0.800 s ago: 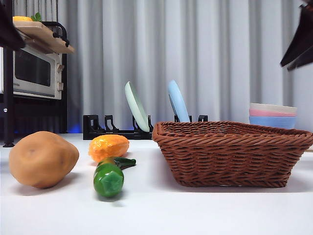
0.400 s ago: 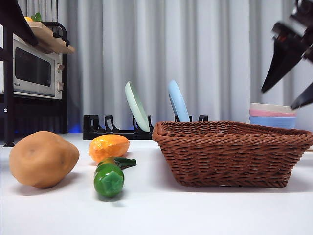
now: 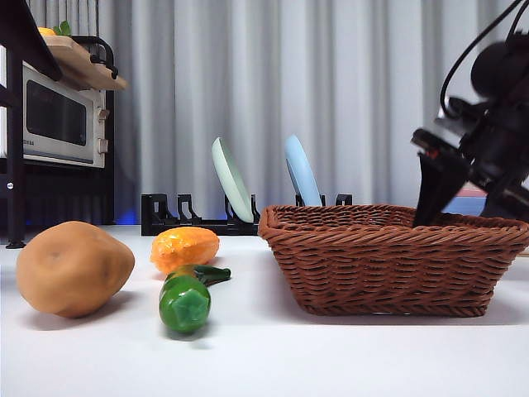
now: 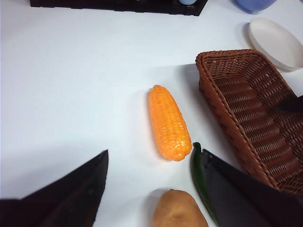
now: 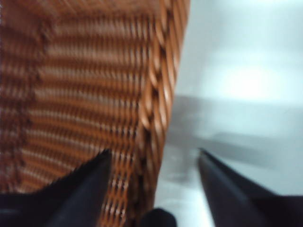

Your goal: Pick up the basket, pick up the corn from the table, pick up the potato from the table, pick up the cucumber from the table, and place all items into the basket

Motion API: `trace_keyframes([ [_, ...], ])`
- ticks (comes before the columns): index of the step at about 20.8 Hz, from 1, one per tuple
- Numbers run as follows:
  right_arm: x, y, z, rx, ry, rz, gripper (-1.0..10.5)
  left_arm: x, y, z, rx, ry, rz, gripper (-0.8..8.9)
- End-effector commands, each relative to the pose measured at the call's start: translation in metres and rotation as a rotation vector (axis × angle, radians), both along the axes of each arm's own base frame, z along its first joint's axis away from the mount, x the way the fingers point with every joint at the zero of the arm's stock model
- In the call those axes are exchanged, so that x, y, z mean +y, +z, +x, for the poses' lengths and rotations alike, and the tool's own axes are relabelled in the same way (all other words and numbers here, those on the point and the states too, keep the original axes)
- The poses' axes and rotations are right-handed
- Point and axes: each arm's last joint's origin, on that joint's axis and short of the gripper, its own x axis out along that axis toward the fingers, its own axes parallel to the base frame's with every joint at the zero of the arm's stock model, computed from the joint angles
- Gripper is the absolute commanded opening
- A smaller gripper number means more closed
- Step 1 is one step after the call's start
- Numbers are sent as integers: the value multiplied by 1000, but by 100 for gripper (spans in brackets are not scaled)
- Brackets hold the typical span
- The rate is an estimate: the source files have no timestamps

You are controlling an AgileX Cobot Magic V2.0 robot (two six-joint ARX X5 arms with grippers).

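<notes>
The brown wicker basket (image 3: 388,258) stands on the right of the table. My right gripper (image 3: 467,203) is open and low over the basket's right side. In the right wrist view its jaws (image 5: 154,156) straddle the braided rim (image 5: 158,94), one inside and one outside. The potato (image 3: 74,269), the corn (image 3: 183,248) and the cucumber (image 3: 186,299) lie left of the basket. My left gripper (image 4: 154,158) is open and empty, high at the far left.
A black dish rack (image 3: 198,217) holding a green and a blue plate stands behind the corn. A microwave (image 3: 54,116) sits on a shelf at the far left. A white dish (image 4: 277,42) and a blue bowl (image 4: 255,4) lie beyond the basket.
My right gripper has come down from the top right corner to the basket's right rim, jaws open. The vegetables and the basket have not moved.
</notes>
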Motion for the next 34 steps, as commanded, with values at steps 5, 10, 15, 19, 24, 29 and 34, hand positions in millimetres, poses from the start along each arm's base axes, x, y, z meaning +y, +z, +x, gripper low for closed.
trace_keyframes([
  [5, 1, 9, -1, -18, -22, 23, -15, -1, 0, -1, 6, -8, -3, 328],
  [10, 0, 48, -16, -133, -52, 56, -15, -19, 0, 13, -20, -85, -90, 383],
  [15, -4, 95, -45, -289, -51, 75, -16, -53, -12, 47, 93, -156, -48, 447],
  [19, -7, 124, -72, -376, -50, 86, -15, -87, -20, 84, 183, -139, 96, 447],
  [24, -11, 148, -100, -470, -50, 98, -15, -122, -47, 124, 259, -162, 196, 447],
  [29, -13, 157, -111, -521, -84, 69, -15, -138, -89, 138, 330, -161, 299, 445],
  [34, -13, 156, -111, -517, -84, 68, -15, -143, -105, 143, 350, -171, 313, 363],
])
